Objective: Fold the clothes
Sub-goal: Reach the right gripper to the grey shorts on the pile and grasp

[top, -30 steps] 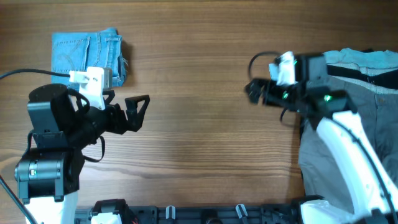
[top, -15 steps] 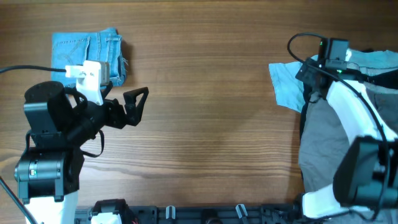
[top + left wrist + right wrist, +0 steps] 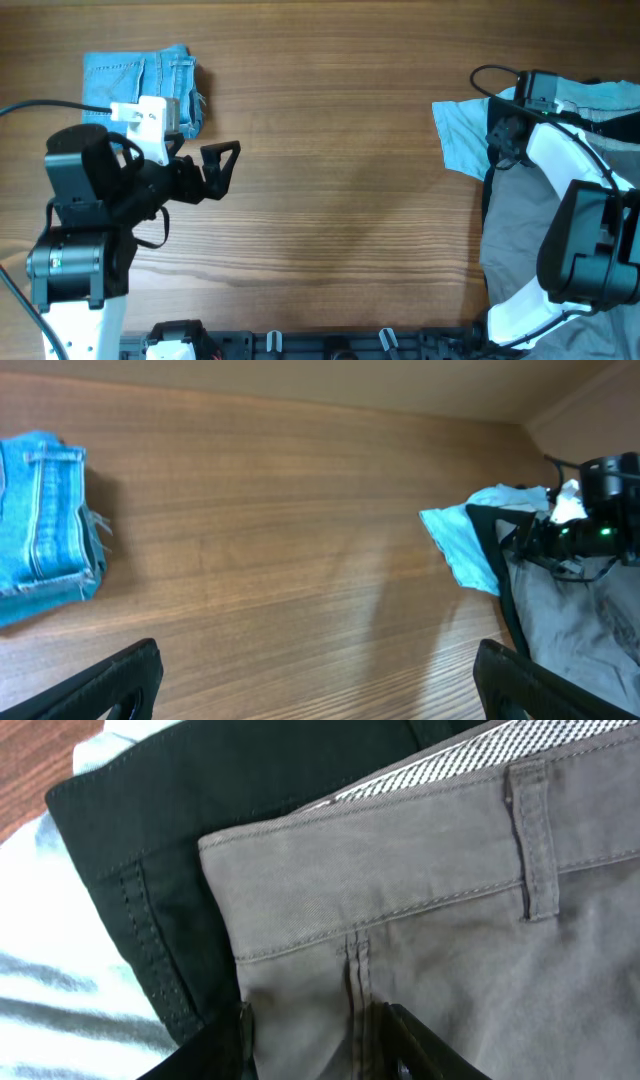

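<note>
The clothes, grey-taupe shorts point(image 3: 520, 230), lie in a pile at the table's right edge and also show in the left wrist view point(image 3: 580, 620). In the right wrist view their waistband point(image 3: 400, 870) with a belt loop fills the frame. My right gripper point(image 3: 318, 1030) is pressed down on the grey cloth just below the waistband. Its fingers point(image 3: 225, 1050) stand partway closed on either side of a seam, still apart. From overhead this gripper point(image 3: 503, 140) sits at the pile's left edge. My left gripper point(image 3: 222, 172) hangs open over bare wood, holding nothing point(image 3: 315, 675).
Folded light-blue denim shorts point(image 3: 140, 88) lie at the back left. A pale blue shirt point(image 3: 462, 135) sticks out from under the pile toward the table's middle. A black garment point(image 3: 170, 830) lies directly under the grey waistband. The wooden table point(image 3: 340, 200) spans the middle.
My right arm swung from the table's middle back over the pile and came down on the grey waistband, its jaws narrowing. The pale blue shirt came into sight. The left arm barely moved.
</note>
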Available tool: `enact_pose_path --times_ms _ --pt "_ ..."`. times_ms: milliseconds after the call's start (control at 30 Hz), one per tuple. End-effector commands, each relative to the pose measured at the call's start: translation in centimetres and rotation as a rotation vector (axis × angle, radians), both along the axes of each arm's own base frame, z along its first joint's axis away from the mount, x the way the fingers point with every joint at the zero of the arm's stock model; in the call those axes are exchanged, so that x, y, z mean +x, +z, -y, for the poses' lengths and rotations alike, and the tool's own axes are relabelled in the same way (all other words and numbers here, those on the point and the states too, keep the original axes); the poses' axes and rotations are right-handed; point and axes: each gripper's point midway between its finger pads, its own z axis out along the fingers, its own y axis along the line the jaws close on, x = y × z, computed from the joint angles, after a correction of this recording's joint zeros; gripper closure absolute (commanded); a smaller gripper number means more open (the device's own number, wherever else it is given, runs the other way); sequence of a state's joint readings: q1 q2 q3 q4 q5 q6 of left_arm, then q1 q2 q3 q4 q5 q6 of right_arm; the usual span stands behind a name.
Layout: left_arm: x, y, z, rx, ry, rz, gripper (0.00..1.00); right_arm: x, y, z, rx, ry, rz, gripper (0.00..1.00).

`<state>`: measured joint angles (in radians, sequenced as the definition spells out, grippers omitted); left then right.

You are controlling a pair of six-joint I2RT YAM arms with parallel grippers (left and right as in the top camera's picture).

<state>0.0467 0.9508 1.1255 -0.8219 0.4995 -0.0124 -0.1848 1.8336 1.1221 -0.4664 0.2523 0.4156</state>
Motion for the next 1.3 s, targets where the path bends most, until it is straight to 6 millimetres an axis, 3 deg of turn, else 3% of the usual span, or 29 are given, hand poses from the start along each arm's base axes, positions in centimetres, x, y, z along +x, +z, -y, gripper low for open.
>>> enact_pose_path --times_ms 0,167,233,300,400,500,567,733,833,967,1100,1200,1267 --pt "0.1 -0.1 0.4 -0.008 -0.021 -0.020 0.00 0.6 -0.4 -0.6 0.056 0.014 0.016 0.54" --pt "0.4 -0.5 0.4 -0.008 -0.021 -0.034 0.00 -0.1 -1.2 -0.7 0.053 0.033 -0.008 0.55" --pt "0.4 -0.5 0.4 -0.008 -0.021 -0.034 0.00 -0.6 -2.2 -0.8 0.053 0.032 -0.019 0.61" --pt "0.4 -0.5 0.4 -0.009 -0.021 -0.034 0.00 -1.1 -2.4 0.1 0.007 0.011 -0.032 0.81" --pt "0.4 -0.5 0.4 -0.008 -0.021 -0.034 0.00 -1.2 -2.2 0.8 -0.014 -0.009 -0.029 0.96" --pt "0.4 -0.5 0.4 -0.008 -0.021 -0.034 0.00 -1.0 -1.1 1.9 0.004 -0.060 0.009 0.96" --pt "0.4 -0.4 0.4 -0.008 -0.021 -0.034 0.00 -0.7 1.5 3.0 -0.011 -0.073 0.067 0.96" --pt "0.4 -0.4 0.4 -0.009 -0.021 -0.033 0.00 -0.2 12.7 5.7 -0.109 -0.094 0.344 0.96" --pt "0.3 -0.4 0.4 -0.010 -0.023 -0.033 0.00 -0.5 18.4 5.6 -0.172 -0.046 0.476 0.96" --pt "0.0 0.0 1.0 -0.034 -0.055 -0.024 0.00 -0.6 25.8 1.7 -0.154 0.180 0.694 0.96" --pt "-0.3 0.3 1.2 -0.039 -0.063 -0.014 0.00 -2.5 33.1 -5.8 -0.049 0.474 0.925 0.96" --pt "-0.5 0.7 1.2 -0.038 -0.063 0.002 0.00 -4.0 36.5 -11.2 -0.018 0.622 1.020 0.96" --pt "-0.7 1.0 1.2 -0.037 -0.063 0.014 0.00 -5.1 37.6 -15.2 0.028 0.728 1.055 0.96"
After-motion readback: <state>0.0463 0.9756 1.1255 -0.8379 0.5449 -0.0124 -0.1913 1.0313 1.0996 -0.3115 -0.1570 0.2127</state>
